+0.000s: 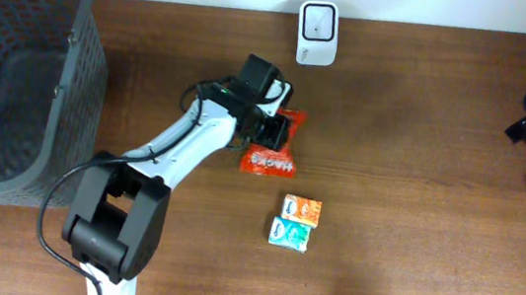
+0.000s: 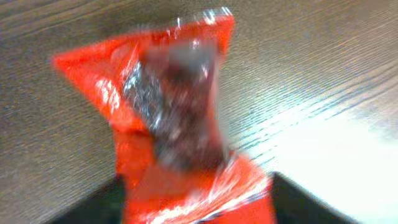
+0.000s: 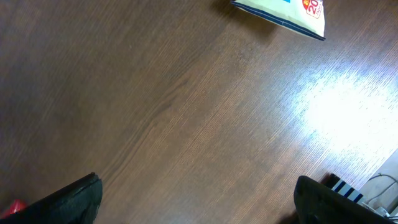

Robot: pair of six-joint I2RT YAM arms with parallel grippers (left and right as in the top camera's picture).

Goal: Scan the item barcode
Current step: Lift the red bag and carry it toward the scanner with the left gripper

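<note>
Two claws show. The left claw [image 1: 273,127] sits over the top end of the red packet [image 1: 270,158], too blurry to tell if it is pinching it. The right claw [image 3: 199,205] is wide open with nothing in it. The packet lies in the middle of the worktop [image 1: 418,185], near the white scanner [image 1: 316,32] at the back edge.
</note>
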